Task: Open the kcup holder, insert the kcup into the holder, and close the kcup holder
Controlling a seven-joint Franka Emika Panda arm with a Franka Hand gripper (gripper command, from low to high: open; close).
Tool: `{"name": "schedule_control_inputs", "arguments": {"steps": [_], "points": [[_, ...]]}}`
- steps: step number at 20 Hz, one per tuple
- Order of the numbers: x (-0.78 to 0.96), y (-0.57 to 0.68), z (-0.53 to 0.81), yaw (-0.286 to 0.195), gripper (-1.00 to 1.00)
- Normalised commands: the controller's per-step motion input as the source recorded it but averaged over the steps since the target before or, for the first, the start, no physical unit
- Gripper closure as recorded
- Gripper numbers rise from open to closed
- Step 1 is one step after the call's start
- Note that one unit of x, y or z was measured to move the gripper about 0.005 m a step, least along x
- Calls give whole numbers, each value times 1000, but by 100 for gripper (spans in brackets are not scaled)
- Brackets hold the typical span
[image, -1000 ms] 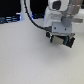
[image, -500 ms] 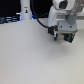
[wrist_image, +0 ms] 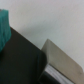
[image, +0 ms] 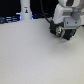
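Gripper [image: 64, 31] hangs low over the table, far back on the exterior view's right. It's too blurry, so can't tell if the fingers are wide or pinched. Wrist view shows the black box corner plus a green bit, the gripper's own fingertip. The arm's white base sits back on the left.

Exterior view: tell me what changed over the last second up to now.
The gripper shifted slightly toward the exterior view's right and a touch farther back, staying low over the table. Nothing was visibly taken hold of or let go; its jaws are too blurred to read. The arm's white base at the back stayed where it was.
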Motion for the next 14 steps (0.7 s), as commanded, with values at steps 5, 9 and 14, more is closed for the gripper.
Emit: {"name": "schedule_control_inputs", "arguments": {"steps": [5, 9, 14], "points": [[-989, 567, 0, 0, -100], [-1000, 523, 0, 0, -100], [-534, 311, 431, 0, -100]]}}
